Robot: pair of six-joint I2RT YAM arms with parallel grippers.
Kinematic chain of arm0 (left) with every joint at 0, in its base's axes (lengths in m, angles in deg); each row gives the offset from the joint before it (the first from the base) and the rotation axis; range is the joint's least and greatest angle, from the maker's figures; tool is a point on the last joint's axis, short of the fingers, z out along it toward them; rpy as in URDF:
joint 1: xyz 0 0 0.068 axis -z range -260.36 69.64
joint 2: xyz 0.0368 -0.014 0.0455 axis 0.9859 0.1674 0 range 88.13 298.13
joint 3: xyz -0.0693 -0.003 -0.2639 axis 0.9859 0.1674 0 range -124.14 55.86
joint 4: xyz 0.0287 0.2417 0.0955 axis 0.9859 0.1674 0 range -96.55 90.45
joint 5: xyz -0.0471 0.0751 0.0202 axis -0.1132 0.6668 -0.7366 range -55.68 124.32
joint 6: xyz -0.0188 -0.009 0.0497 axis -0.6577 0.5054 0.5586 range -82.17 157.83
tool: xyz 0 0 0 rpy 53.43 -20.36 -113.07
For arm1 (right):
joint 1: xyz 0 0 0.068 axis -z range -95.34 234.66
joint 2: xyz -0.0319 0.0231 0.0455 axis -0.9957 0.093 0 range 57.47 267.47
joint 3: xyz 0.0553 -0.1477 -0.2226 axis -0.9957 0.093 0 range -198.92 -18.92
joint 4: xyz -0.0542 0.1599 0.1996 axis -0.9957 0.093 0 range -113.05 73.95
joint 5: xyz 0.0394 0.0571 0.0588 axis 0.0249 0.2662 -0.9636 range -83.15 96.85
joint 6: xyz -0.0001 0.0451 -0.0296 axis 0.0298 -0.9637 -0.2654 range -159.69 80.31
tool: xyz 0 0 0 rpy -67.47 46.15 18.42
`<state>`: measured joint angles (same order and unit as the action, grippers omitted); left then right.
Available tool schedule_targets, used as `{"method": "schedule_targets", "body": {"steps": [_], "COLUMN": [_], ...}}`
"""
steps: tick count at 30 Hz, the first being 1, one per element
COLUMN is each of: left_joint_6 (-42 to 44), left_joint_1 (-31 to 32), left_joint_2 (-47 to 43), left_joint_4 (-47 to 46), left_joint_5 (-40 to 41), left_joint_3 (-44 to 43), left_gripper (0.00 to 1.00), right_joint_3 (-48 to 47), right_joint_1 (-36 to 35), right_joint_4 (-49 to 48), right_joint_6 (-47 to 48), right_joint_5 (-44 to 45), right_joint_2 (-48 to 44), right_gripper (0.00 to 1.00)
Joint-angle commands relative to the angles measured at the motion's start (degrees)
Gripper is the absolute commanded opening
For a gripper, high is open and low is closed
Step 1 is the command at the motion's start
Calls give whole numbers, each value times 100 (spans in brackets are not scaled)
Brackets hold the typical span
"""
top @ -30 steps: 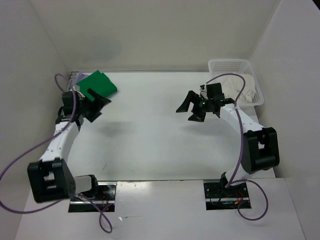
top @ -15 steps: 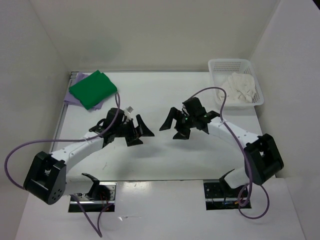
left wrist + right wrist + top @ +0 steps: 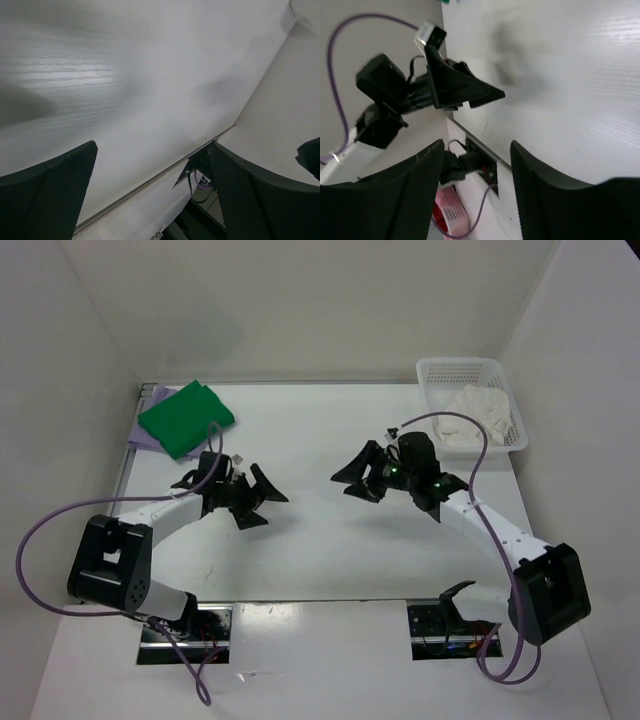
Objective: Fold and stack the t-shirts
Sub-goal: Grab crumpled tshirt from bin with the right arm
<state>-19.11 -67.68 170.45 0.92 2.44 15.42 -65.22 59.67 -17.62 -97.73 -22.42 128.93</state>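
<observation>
Green t-shirt [image 3: 186, 418] lies folded on top of the lavender t-shirt [image 3: 152, 395], behind and to the left of the left jaws and well apart from them. The left jaws stand wide open above the bare white bench [image 3: 310, 550] and grip nothing. The right jaws face them across a gap, likewise spread open and empty. Behind and to the right of the right jaws, the cream-white t-shirt [image 3: 478, 418] sits crumpled in the white mesh basket [image 3: 455, 368].
</observation>
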Motion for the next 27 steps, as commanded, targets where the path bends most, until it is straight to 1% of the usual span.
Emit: {"method": "schedule_targets", "body": {"steps": [1, 2, 3, 4, 5, 6, 7, 8, 9, 10, 11, 12, 13, 14, 15, 17, 18, 19, 20, 21, 24, 27], "left_joint_6": [70, 70, 139, 227, 315, 386, 586, 684, 763, 886, 939, 940, 1010, 1062, 1063, 1063, 1063, 1063, 1063, 1063, 1115, 1116], "left_joint_1": [-249, -249, -249, -75, -13, -12, -12, -12, -12, -12, -12, -12, -12, -12, -12, -12, -12, -12, -12, -12, -12, -12], "left_joint_2": [-216, -417, -497, -568, -621, -621, -569, -464, -463, -393, -332, -331, -270, -270, -270, -374, -375, -453, -524, -524, -524, -524], "left_joint_4": [-165, -306, -446, -578, -658, -519, -518, -422, -273, -272, -272, -159, -97, -96, -96, -35, -35, -35, -35, -35, -35, -96], "left_joint_5": [-231, -283, -284, -353, -354, -267, -188, -187, -65, -12, 41, 41, 41, 41, 41, 41, 41, 41, 41, 41, -116, -187], "left_joint_3": [124, 125, 125, -75, -182, -331, -463, -708, -815, -894, -1008, -1079, -1079, -1079, -1079, -957, -895, -756, -693, -640, -491, -438], "left_gripper": [100, 100, 100, 100, 95, 78, 72, 67, 58, 54, 50, 48, 48, 48, 50, 54, 56, 58, 60, 63, 65, 67], "right_joint_3": [139, 139, 139, -218, -508, -824, -1532, -1870, -2187, -2668, -3117, -3391, -3664, -3954, -4522, -4930, -5237, -5370, -5459, -5564, -5757, -5873], "right_joint_1": [466, 617, 749, 846, 925, 987, 988, 1170, 1320, 1470, 1784, 1927, 2032, 2129, 2365, 2612, 2849, 2955, 3043, 3175, 3343, 3457], "right_joint_4": [-183, -183, -96, 105, 716, 1044, 1387, 1669, 2037, 2102, 2163, 2268, 2374, 2514, 2846, 2964, 3129, 3209, 3210, 3210, 3210, 3280], "right_joint_6": [-119, -120, 46, 247, 493, 1035, 1258, 1460, 1784, 1935, 2163, 2296, 2436, 2551, 2630, 2877, 2877, 2930, 2930, 2930, 3009, 3087], "right_joint_5": [353, 353, 448, 606, 808, 1036, 1604, 1888, 2126, 2511, 2793, 3109, 3913, 4347, 4700, 5271, 5370, 5432, 5563, 5704, 6074, 6363], "right_joint_2": [-422, -422, -318, -82, 94, 287, 681, 868, 1035, 1176, 1438, 1606, 1782, 2227, 2467, 3063, 3223, 3364, 3487, 3680, 4075, 4445], "right_gripper": [59, 44, 36, 30, 25, 17, 14, 13, 13, 13, 11, 10, 10, 10, 16, 31, 37, 47, 52, 56, 57, 69]}}
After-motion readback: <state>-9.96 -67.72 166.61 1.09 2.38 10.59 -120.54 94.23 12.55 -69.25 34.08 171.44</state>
